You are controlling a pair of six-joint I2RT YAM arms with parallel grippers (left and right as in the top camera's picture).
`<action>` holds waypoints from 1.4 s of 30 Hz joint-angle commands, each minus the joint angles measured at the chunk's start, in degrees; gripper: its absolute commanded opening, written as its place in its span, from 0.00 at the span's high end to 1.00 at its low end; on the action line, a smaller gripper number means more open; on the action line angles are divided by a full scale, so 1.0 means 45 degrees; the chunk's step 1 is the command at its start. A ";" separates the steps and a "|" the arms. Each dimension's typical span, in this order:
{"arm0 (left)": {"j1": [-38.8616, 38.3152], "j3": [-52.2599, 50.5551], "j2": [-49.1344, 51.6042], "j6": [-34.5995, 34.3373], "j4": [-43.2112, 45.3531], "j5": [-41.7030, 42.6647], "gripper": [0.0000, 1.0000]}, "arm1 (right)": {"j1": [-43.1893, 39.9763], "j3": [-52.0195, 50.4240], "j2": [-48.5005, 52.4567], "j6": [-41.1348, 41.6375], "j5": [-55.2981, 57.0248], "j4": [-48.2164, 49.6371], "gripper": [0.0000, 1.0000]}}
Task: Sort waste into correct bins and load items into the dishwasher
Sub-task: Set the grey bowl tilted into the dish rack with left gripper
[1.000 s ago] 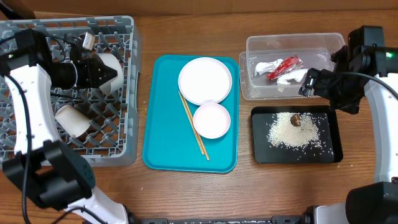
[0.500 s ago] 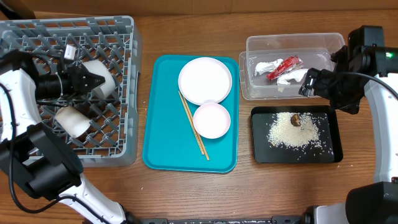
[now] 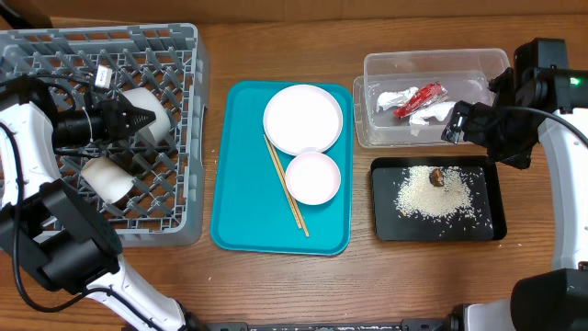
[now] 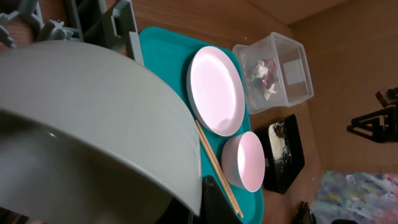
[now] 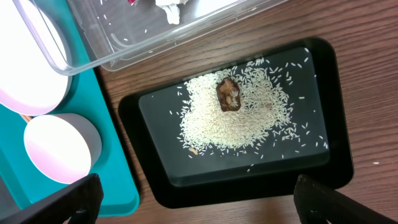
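My left gripper point(image 3: 138, 118) is shut on the white bowl point(image 3: 152, 106) over the grey dish rack point(image 3: 184, 55). The bowl fills the lower left of the left wrist view point(image 4: 93, 112). A white cup point(image 3: 107, 179) lies in the rack. The white plate point(image 3: 303, 118), small white bowl point(image 3: 312, 177) and chopsticks point(image 3: 287, 188) lie on the teal tray point(image 3: 243, 184). The clear tub point(image 3: 432, 64) holds the red wrapper point(image 3: 421, 98) and napkin point(image 3: 390, 99). The black tray point(image 3: 491, 198) holds rice point(image 5: 236, 124) and a brown scrap point(image 5: 228, 95). My right gripper point(image 3: 457, 122) is open and empty above the black tray.
The rack fills the left side of the wooden table. The teal tray lies in the middle, with the tub and black tray close together on the right. The right arm stands beside them at the right edge.
My left gripper moved left and down into the rack with the white bowl, then held still. The right arm has not moved.
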 commanded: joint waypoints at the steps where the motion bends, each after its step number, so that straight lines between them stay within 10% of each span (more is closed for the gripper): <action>1: 0.0087 0.0117 0.0277 0.0656 0.0170 0.0612 0.96 | -0.0034 0.0097 -0.0141 -0.0005 -0.0063 0.0005 0.00; 20: 0.0092 -0.0471 0.0277 0.1078 0.0491 -0.1443 0.96 | -0.0034 0.0097 -0.0141 -0.0005 -0.0063 -0.0034 0.00; 26: 0.0092 -0.0466 0.0272 -0.1078 0.0471 -0.4488 0.96 | -0.0034 0.0097 -0.0141 -0.0010 -0.0063 -0.0044 0.00; 30: 0.0092 -0.0432 0.0248 -0.2229 0.0389 -0.6028 0.73 | -0.0034 0.0097 -0.0141 -0.0010 -0.0063 -0.0044 0.00; 42: 0.0063 0.0447 -0.1379 -0.2667 -0.0189 -0.5693 0.57 | -0.0034 0.0097 -0.0141 -0.0010 -0.0063 -0.0078 0.00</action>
